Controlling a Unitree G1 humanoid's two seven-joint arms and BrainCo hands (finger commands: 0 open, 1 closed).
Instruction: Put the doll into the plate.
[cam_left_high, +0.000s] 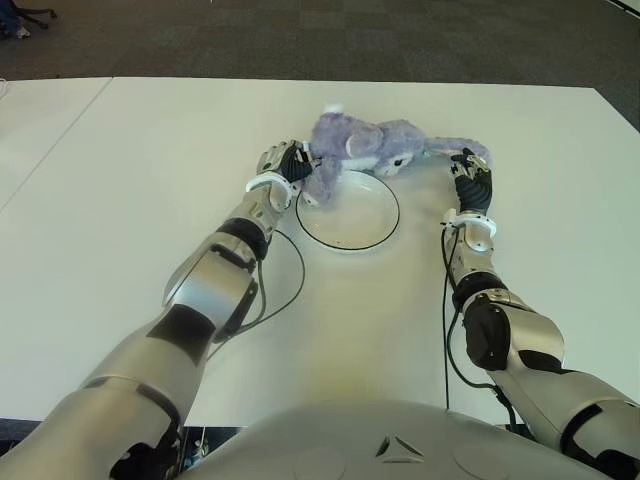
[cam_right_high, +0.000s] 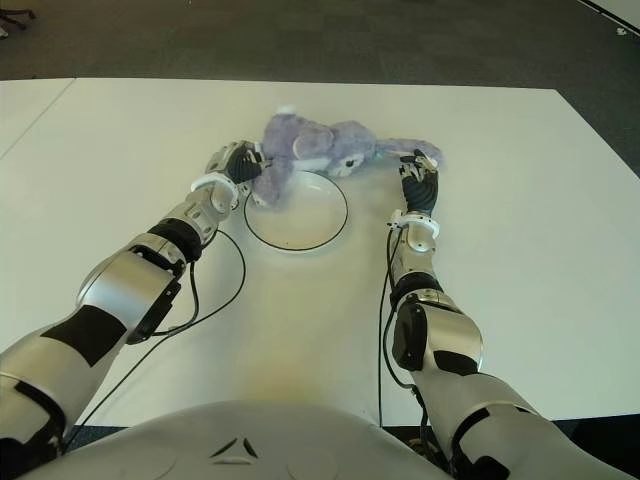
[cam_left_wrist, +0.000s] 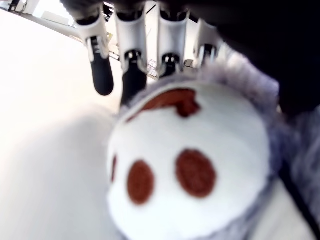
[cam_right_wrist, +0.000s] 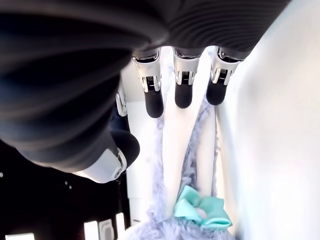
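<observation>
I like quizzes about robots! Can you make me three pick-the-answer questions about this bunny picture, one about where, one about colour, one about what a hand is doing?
1. Where is the doll?
A. over the plate's far rim
B. on the floor
C. at the table's near edge

2. What colour is the plate?
A. red
B. white
C. green

3. What is the left hand doing?
A. hanging beside the robot
B. touching the doll's foot
C. holding a cup

Answers: 1 A, the doll lies across the far rim. 2 B, white with a dark rim. 3 B, its fingers reach the foot.
</observation>
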